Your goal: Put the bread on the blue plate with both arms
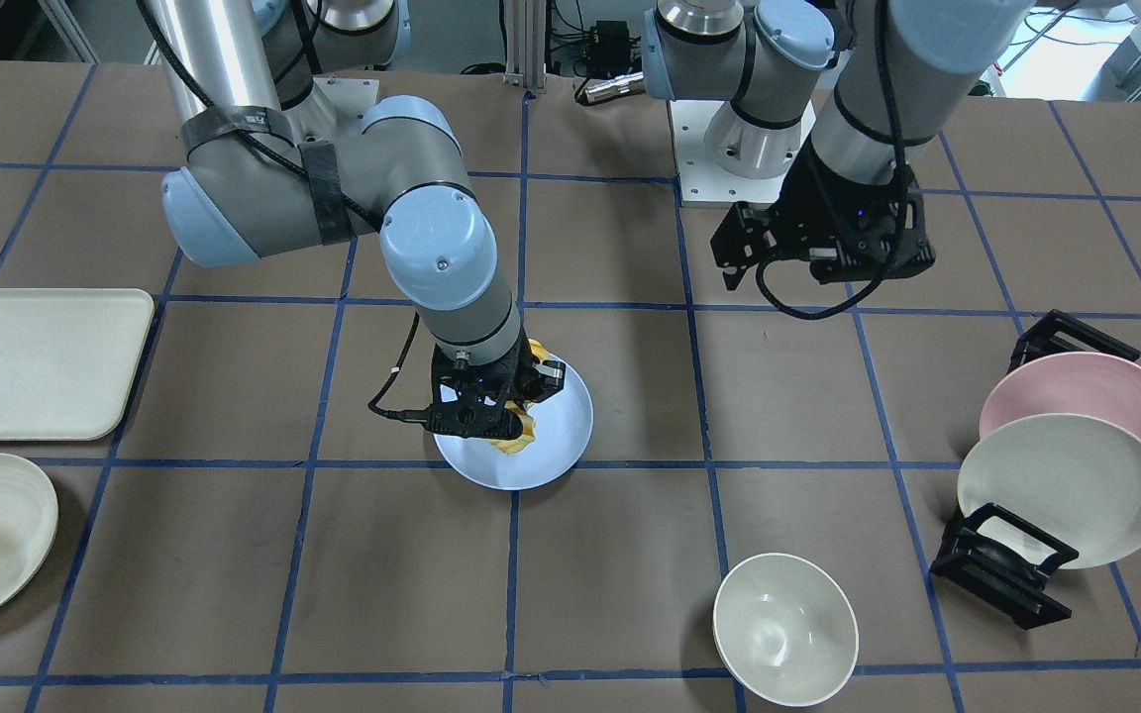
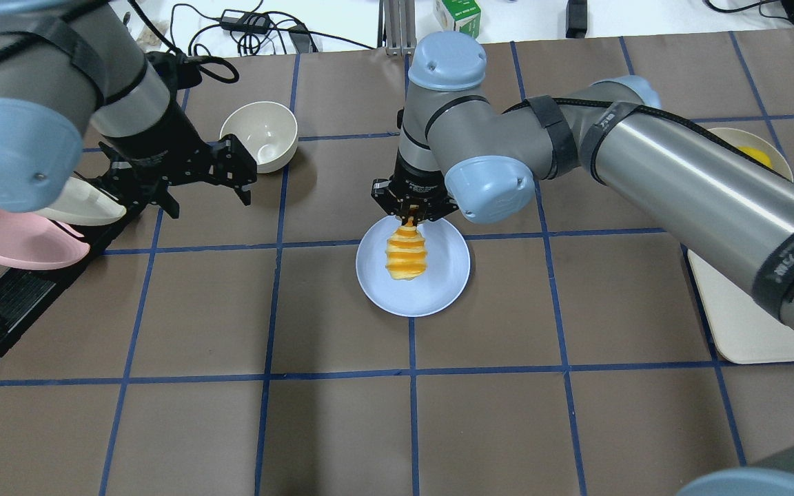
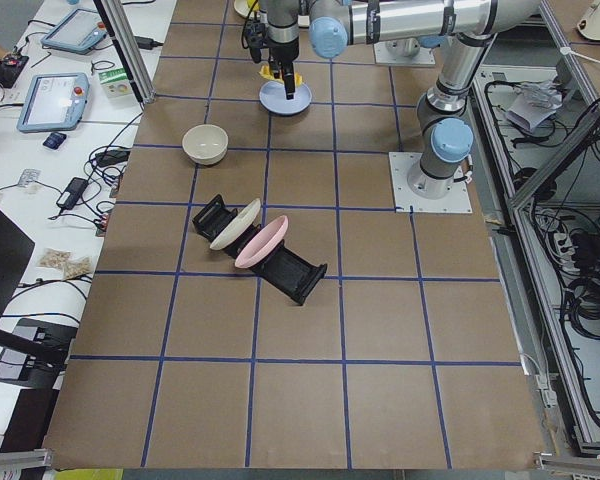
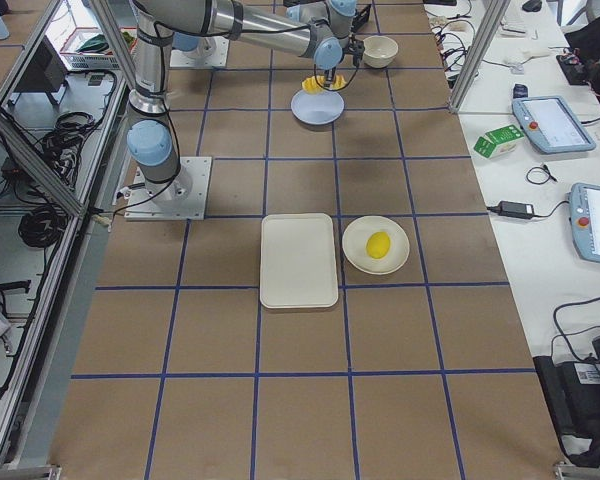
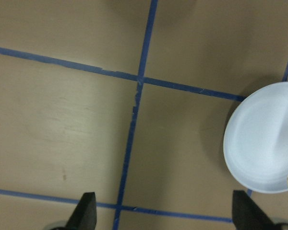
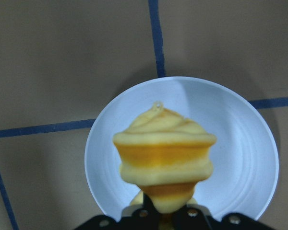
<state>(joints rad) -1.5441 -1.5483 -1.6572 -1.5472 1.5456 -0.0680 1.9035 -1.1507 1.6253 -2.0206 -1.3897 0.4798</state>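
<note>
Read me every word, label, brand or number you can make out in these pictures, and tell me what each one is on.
Nothing is fully legible.
Black strap on the right arm: white print, blurred and cut off, unreadable.
Green-and-white carton: print too small to read.
Tablet screen beside the table: too small to read.
Bread and blue plate: no markings visible.

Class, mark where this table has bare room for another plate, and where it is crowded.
Bare: between the fruit plate and the bowl, and between the blue plate and the plate rack. Crowded: around that rack, and by the tray.
</note>
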